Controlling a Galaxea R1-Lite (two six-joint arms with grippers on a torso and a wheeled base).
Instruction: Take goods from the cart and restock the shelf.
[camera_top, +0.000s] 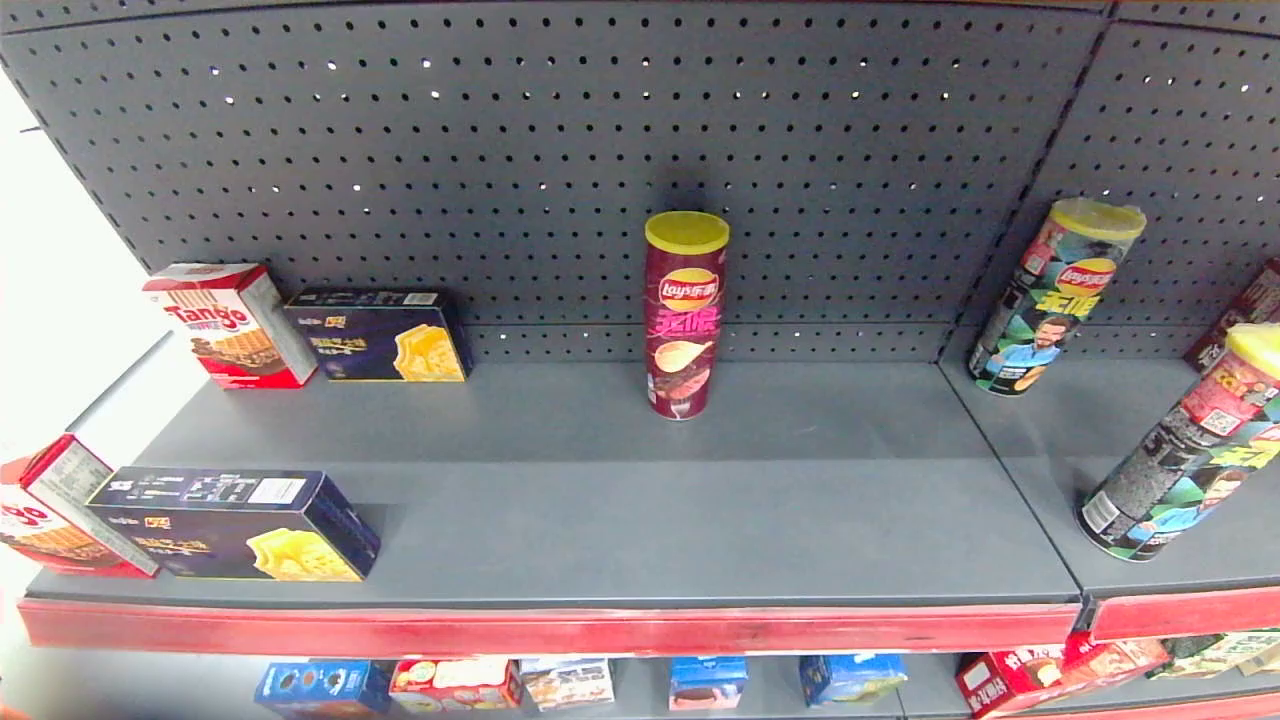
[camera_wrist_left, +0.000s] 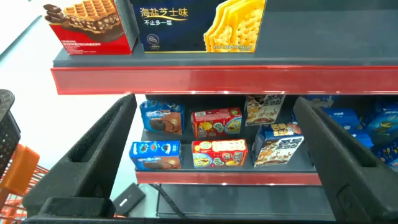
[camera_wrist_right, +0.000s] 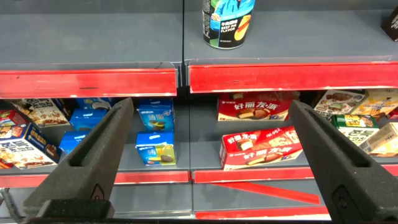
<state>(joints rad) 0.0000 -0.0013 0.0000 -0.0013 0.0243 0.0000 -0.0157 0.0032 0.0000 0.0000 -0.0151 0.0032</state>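
Your left jaws stood wide open and empty; your right jaws likewise. Both faced the shelf (camera_top: 600, 520) front. On it, a maroon crisp can (camera_top: 686, 315) stood upright near the back panel, boxes (camera_top: 380, 335) to its left. The cart (camera_wrist_left: 25, 165) edge showed beside the left jaws.

a dark grey pegboard panel (camera_top: 500, 150) forms the back wall.
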